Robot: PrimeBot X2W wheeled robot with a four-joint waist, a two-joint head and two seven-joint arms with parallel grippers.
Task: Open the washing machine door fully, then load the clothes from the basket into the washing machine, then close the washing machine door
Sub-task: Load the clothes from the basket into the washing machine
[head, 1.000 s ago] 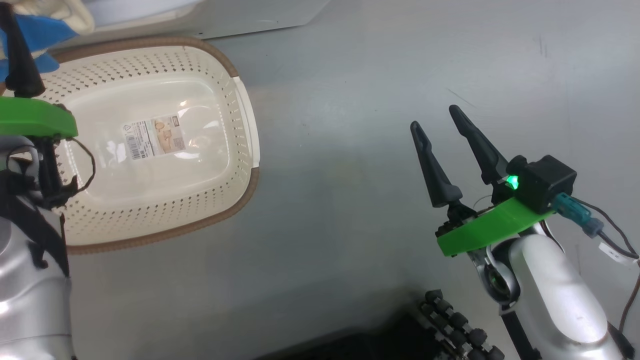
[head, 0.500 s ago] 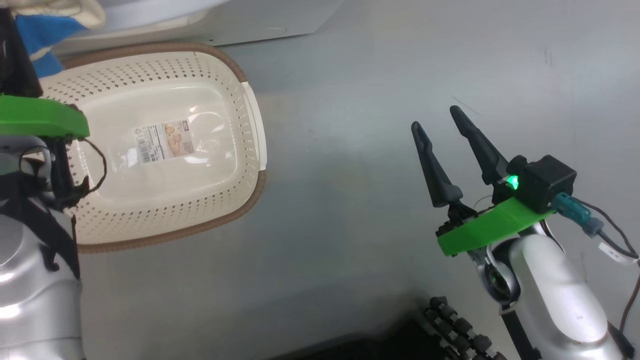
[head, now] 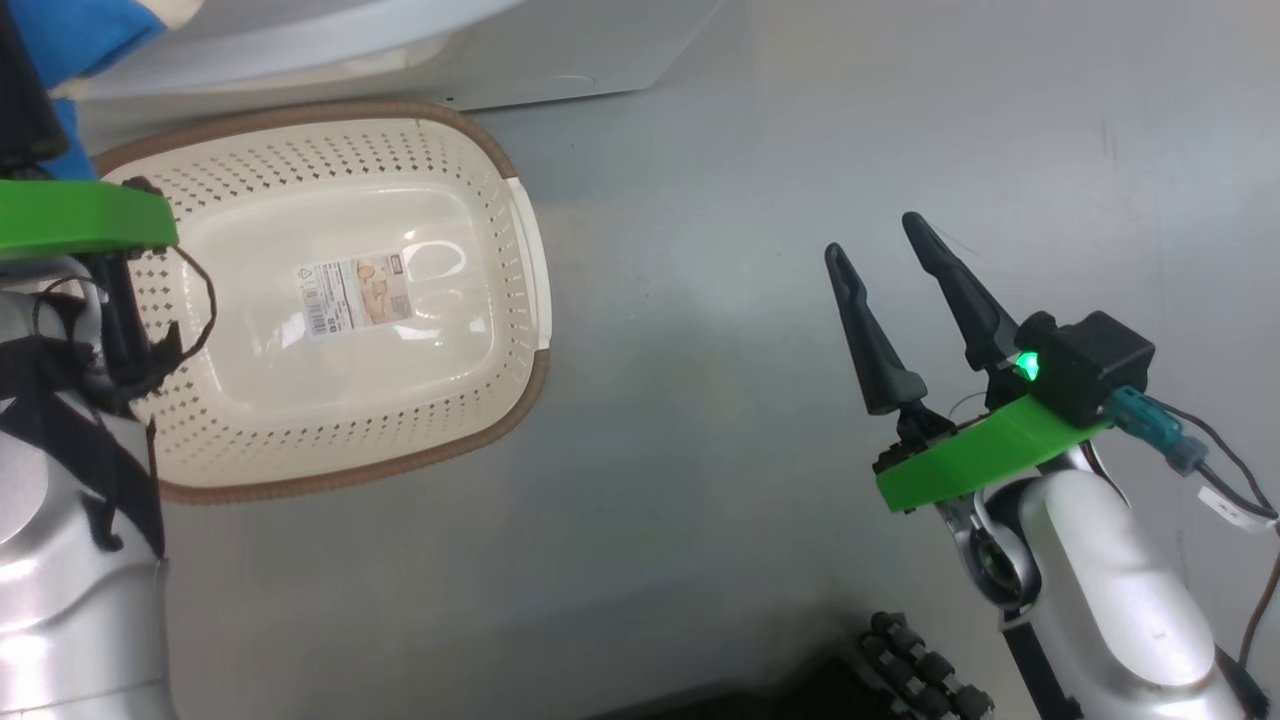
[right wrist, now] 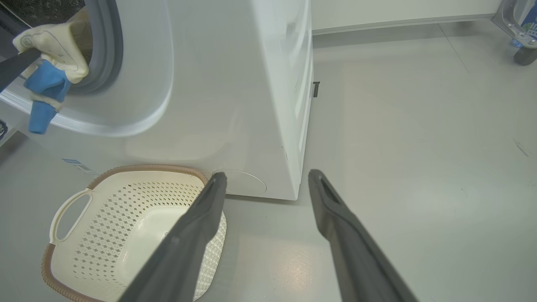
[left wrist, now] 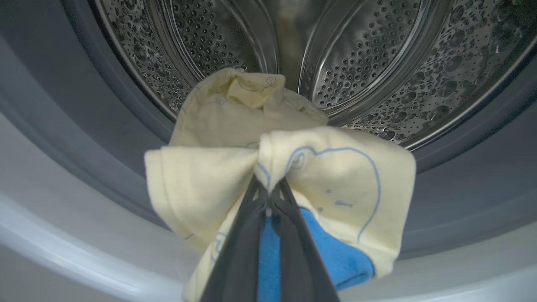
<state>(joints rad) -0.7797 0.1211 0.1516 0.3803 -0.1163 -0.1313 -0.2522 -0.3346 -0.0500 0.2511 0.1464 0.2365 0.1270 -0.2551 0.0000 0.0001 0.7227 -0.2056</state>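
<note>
Since a second ago my head view has swung a little. My left claw (left wrist: 268, 186) pinches the soft yellow clothes (left wrist: 335, 167) at the mouth of the washing machine (right wrist: 235, 84), before its shiny holey drum (left wrist: 361, 63). My right claw (head: 872, 236) is spread wide near the dotted cream basket (head: 522, 300).
</note>
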